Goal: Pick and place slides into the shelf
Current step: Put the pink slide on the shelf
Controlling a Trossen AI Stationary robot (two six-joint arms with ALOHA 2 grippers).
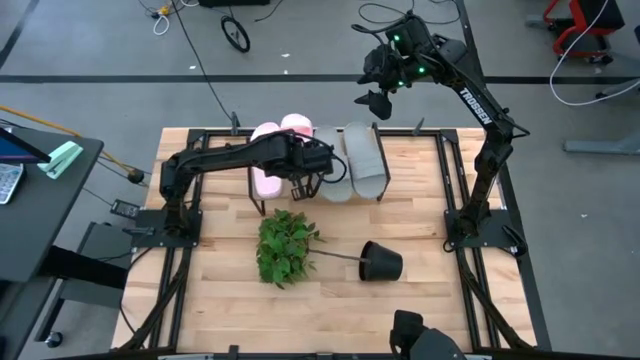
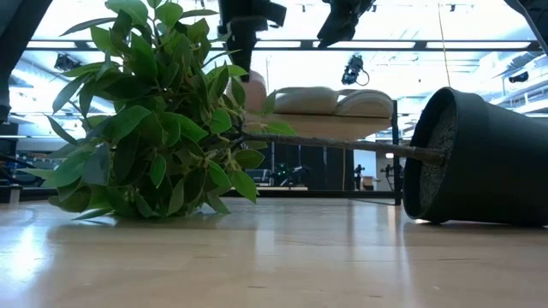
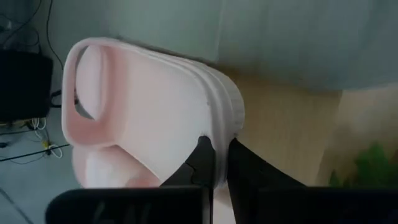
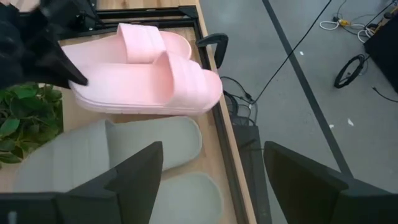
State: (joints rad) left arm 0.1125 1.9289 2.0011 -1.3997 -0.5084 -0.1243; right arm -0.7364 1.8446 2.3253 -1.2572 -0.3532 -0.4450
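Foliage lies nearest: a leafy green plant (image 1: 287, 246) toppled on the slatted wooden table (image 1: 210, 300), its thin woody stem running to a matte black round pot (image 1: 381, 262) tipped on its side. Beyond it, my left gripper (image 1: 306, 183) reaches over the shelf (image 1: 318, 196), and in the left wrist view its fingers (image 3: 202, 163) are pinched narrow on the ridged edge of a pink slide (image 3: 155, 112), a smooth foam sole with a broad rounded strap. That pink slide (image 1: 266, 160) is held just above the shelf's pale board beside the second pink one (image 1: 297, 126), which lies just to its left. Two grey slides (image 1: 352, 160), same soft foam and broad straps, rest side by side on the shelf to their right. Farthest off, my right gripper (image 1: 377, 98) hangs past the table's far edge over grey floor, fingers (image 4: 134, 171) spread wide, holding nothing.
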